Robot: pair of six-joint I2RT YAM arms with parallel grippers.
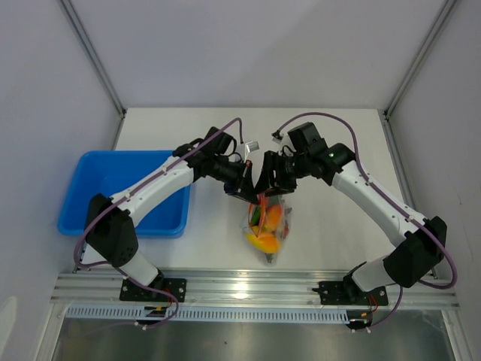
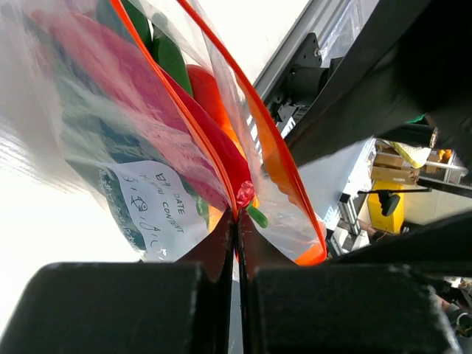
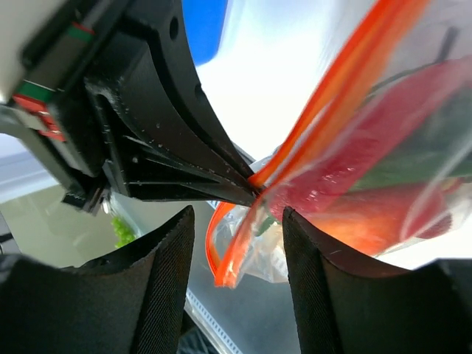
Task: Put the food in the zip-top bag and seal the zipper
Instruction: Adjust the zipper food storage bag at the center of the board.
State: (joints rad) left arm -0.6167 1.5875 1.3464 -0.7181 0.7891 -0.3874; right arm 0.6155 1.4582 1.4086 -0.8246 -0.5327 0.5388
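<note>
Though perhaps unsealed — bag [image 1: 268, 222] (left tool [image 2: 237, 218])

Right pincer [image 3: 237, 215] gapes astride the zipper [image 3: 339, 81], seemingly apart.

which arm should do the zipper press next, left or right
Probably right. The right gripper is open with the zipper in its gap, free to close and slide. The left gripper is shut on the edge of the zip-top bag, holding it.

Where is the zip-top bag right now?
In the top view, the zip-top bag is mid-table, right of the blue tray, towards the near edge. The shut left gripper pinches its top edge, with the open right gripper beside it.
</note>
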